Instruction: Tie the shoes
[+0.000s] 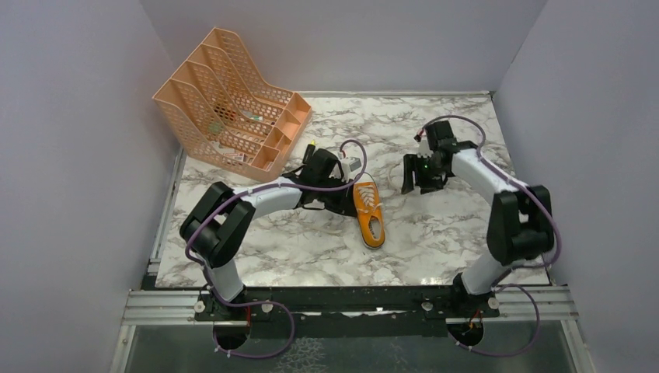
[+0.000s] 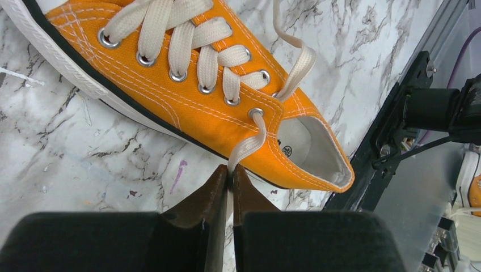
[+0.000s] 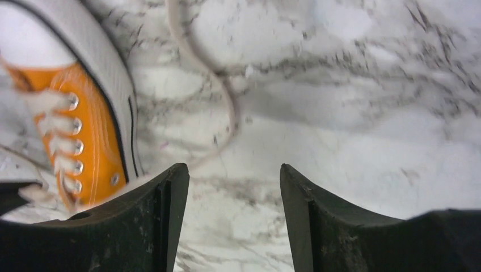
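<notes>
The orange sneaker [image 1: 368,210] lies on the marble table, white toe cap toward the back. It fills the top of the left wrist view [image 2: 187,96] and shows at the left of the right wrist view [image 3: 85,141]. My left gripper [image 2: 231,170] is shut on a white lace [image 2: 249,141] that comes out of the top eyelet; in the top view it sits just left of the shoe [image 1: 342,186]. The other white lace [image 3: 218,85] trails over the table. My right gripper [image 3: 233,175] is open and empty, to the right of the shoe [image 1: 416,183].
An orange mesh file organiser [image 1: 229,97] stands at the back left. The marble tabletop [image 1: 435,233] is walled in by grey panels on three sides. The black rail of the arm bases [image 1: 350,299] runs along the near edge.
</notes>
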`<state>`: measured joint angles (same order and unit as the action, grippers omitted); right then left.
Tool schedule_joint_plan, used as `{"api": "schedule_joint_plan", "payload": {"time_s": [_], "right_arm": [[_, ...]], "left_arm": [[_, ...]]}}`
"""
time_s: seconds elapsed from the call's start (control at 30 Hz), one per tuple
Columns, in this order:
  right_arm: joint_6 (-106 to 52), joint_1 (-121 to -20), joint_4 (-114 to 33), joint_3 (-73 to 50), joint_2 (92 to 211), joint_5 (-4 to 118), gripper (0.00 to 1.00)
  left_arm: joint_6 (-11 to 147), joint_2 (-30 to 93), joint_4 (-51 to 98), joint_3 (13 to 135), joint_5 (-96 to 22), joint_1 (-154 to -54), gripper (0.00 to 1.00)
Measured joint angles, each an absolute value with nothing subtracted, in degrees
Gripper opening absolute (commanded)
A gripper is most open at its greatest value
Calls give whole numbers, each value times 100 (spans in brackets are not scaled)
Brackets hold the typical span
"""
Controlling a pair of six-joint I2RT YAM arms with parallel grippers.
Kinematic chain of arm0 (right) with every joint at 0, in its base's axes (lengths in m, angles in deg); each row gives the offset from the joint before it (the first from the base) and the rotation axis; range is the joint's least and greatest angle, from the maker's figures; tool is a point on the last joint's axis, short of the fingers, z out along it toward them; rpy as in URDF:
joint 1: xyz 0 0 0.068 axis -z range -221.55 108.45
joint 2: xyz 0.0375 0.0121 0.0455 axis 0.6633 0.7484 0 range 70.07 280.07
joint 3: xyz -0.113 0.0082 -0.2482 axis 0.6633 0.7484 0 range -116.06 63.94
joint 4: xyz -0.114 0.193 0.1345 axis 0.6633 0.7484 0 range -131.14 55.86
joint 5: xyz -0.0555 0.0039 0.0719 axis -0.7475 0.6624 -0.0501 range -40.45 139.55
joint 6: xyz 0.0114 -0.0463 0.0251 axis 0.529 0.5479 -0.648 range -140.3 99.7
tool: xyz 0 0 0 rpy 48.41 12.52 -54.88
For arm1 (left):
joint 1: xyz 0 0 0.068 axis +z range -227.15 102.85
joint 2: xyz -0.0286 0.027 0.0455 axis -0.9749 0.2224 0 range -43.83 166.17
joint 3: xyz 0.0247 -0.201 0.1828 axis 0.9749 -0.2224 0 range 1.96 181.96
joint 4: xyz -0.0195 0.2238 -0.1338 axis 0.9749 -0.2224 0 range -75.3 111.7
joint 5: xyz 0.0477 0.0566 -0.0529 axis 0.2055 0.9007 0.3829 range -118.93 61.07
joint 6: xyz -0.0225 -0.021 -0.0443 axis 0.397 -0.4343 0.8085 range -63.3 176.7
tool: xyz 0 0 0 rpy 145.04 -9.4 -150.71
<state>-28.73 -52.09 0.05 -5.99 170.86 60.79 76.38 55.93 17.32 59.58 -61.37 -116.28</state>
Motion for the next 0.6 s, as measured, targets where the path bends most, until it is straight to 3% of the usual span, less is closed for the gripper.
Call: {"api": "schedule_joint_plan", "payload": {"time_s": [0.13,0.23,0.37,0.6], "right_arm": [[-2468,-5205,-701,518,15477,6171,70],[-1633,-5203,-1505,1234,14566,6352,62],[-272,-5253,-1975,1505,14430,6720,68],[2508,-5295,-1872,2246,14197,7707,57]], "left_arm": [[7660,5593,1624,5972,-6142,-11628,7],[7634,5593,1504,5985,-6142,-11628,6],[7562,5593,1421,6087,-6148,-11628,4],[7398,5650,1447,6249,-6199,-11613,4]]}}
